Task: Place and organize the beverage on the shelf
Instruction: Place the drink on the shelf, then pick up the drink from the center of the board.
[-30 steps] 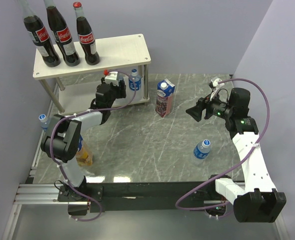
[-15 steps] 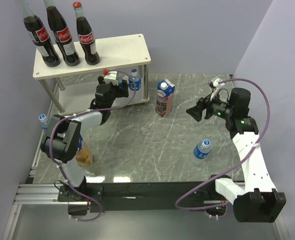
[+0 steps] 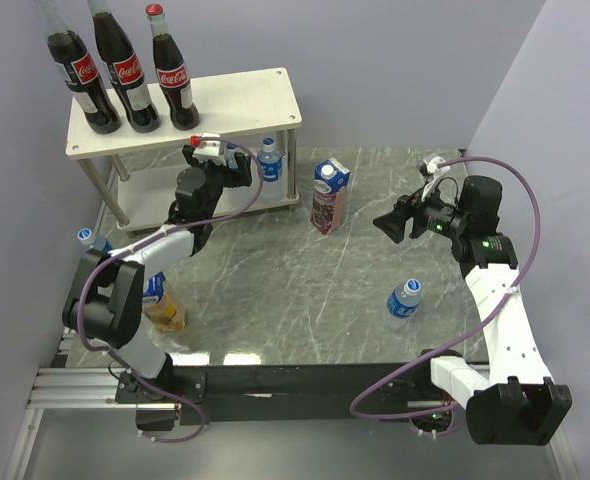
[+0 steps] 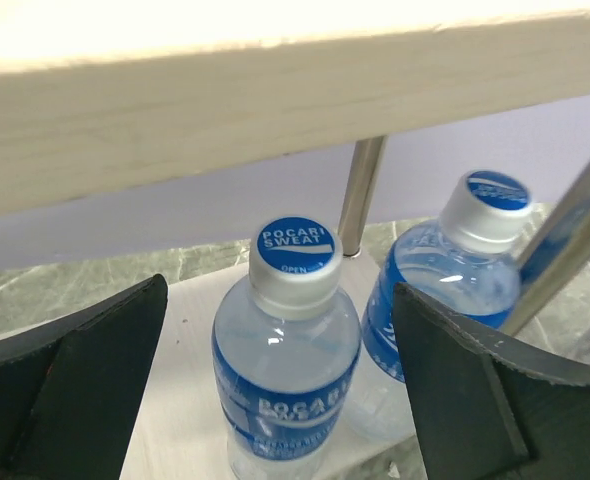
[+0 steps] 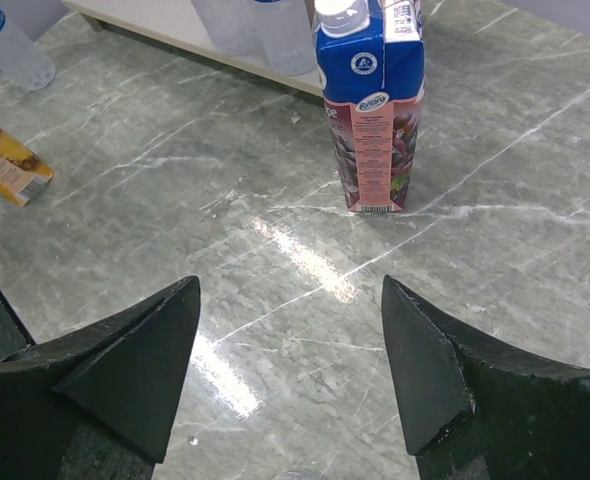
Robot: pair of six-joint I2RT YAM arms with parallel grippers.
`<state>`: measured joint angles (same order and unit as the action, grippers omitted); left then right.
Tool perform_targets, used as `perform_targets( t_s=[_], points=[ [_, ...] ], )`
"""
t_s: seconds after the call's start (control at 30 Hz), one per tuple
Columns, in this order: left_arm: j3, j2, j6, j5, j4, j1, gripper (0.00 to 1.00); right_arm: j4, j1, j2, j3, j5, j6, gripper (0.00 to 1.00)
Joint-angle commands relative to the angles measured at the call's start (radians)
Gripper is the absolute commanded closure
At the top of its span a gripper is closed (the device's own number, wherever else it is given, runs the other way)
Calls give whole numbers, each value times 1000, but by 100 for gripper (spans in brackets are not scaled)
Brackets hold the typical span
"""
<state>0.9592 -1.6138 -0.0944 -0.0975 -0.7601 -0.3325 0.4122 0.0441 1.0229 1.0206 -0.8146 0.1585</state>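
Since a moment ago the left gripper [image 4: 280, 290] has sprung wide open, fingers [image 4: 85, 390] empty either side of the Pocari Sweat bottle [image 4: 285, 350] on the lower board of the shelf [image 4: 180, 400]. A crooked retreat could clip it into the second bottle [image 4: 453, 262] just beyond. The right gripper [image 5: 290, 285] hangs mostly open, empty, facing the purple juice carton [image 5: 373, 110].

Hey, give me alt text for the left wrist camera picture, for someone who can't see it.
A small blue-labelled water bottle stands upright on the shelf's lower board between the fingers of the open left tool, touching neither. A second water bottle stands behind it to the right, beside a silver leg, under the pale upper board.
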Motion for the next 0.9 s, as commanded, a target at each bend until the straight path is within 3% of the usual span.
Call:
perform_targets(
  t_s=[0.0, 0.5, 0.87],
  points=[
    [-27, 52, -15, 33, -36, 1, 1, -7, 10, -9, 9, -21, 24, 21],
    [-94, 235, -53, 125, 172, 0, 0, 14, 8, -12, 15, -20, 58, 21],
    [-17, 459, -50, 298, 588, 1, 1, 140, 11, 0, 62, -49, 194, 21]
  ],
)
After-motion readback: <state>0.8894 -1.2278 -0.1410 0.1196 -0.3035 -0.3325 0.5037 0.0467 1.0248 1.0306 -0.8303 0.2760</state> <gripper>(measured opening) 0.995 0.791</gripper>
